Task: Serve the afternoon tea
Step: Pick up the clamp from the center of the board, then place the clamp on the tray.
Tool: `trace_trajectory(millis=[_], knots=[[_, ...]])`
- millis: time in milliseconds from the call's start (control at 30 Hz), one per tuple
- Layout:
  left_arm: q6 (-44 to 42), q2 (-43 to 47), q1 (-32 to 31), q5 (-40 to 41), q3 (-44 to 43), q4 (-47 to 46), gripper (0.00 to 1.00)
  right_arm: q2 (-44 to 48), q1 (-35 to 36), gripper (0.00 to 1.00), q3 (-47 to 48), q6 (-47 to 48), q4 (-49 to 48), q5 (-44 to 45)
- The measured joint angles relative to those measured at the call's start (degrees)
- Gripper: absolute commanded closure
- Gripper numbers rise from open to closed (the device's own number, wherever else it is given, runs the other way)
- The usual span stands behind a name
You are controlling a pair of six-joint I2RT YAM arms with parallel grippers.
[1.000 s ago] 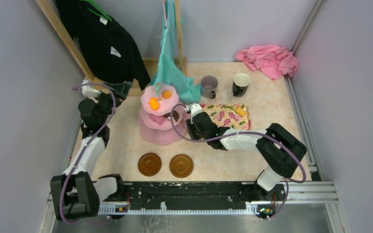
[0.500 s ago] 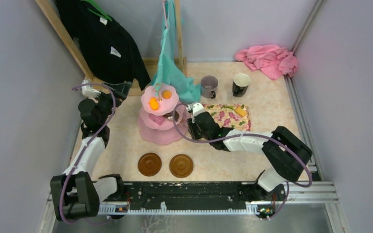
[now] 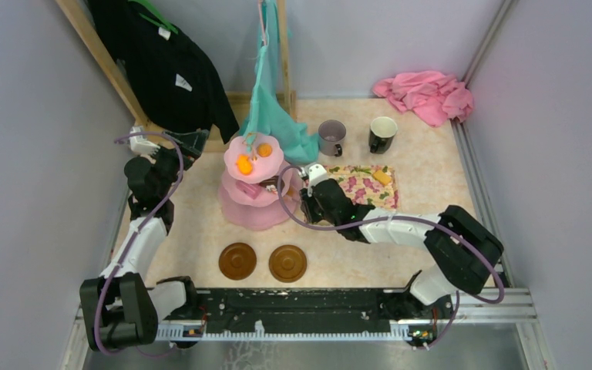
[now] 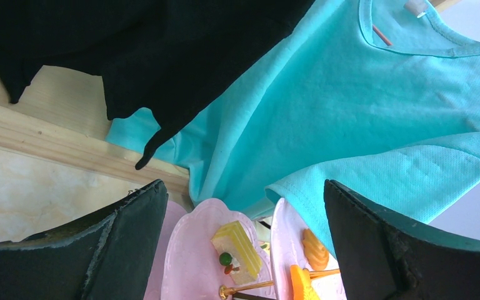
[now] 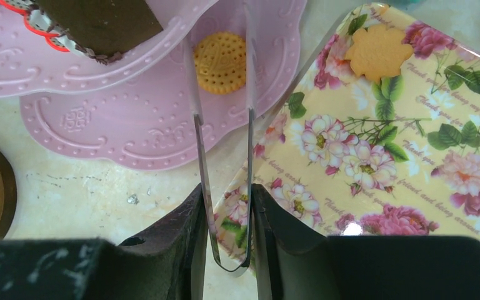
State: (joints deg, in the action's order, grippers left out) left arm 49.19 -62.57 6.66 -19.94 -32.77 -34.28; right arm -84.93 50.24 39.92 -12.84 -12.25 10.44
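Yellow biscuit (image 5: pixel 220 62) lies on the bottom tier of the pink stand (image 5: pixel 100 125), flanked by the tips of the metal tongs (image 5: pixel 201 162). Your right gripper (image 5: pixel 228 219) is clenched on those tongs, just beside the floral tray (image 5: pixel 381 156). Your left gripper (image 4: pixel 244 187) gapes wide left of the stand, holding nothing.
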Motion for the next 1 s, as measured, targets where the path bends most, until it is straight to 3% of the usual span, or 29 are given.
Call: trace_trajectory(millis=[1000], knots=[[-1.29, 0.00, 0.00, 0.90, 0.00, 0.52, 0.01, 3.39, 0.13, 0.76, -2.56, 1.33, -6.60, -1.55]])
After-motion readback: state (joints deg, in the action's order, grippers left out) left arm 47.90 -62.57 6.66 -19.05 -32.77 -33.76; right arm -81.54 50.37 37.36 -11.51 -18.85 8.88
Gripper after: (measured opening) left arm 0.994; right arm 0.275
